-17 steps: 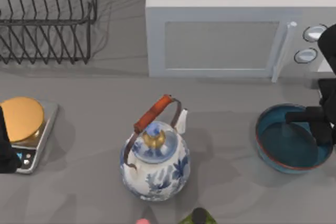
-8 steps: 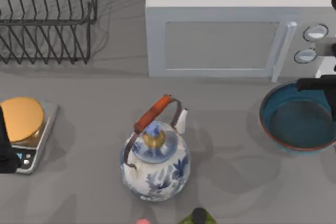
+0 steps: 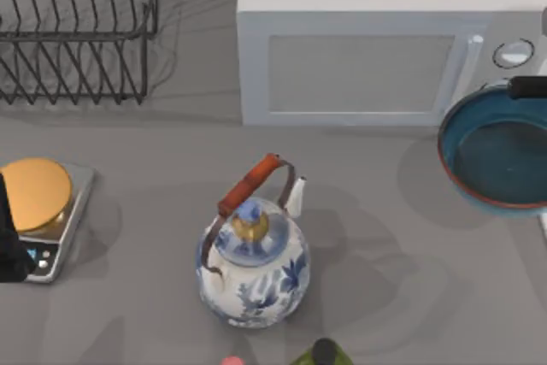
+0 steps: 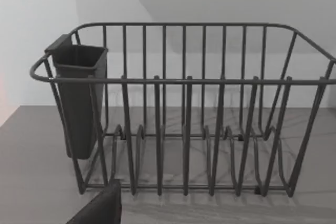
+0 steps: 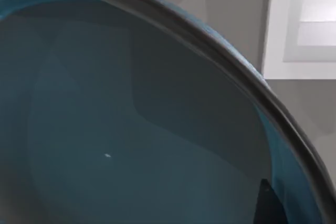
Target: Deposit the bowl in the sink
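Since earlier frames, bowl (image 3: 498, 153) rose off counter (image 3: 128, 279) and shifted toward top view's right edge, overlapping microwave (image 3: 359, 57) front and hiding lower knob; shadow lay on counter beneath. Bowl cut off at right edge. Right end effector (image 3: 532, 88) mostly out of frame, dark finger at bowl rim, apparently gripping it. Left arm (image 3: 10, 237) parked beside scale (image 3: 43, 211); grip state undeterminable. Teapot (image 3: 252, 267) unmoved.

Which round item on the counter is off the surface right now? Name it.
The teal bowl at the table's right edge, by the microwave, casting a shadow beneath it. The floral teapot and the gold-topped scale rest on the counter.
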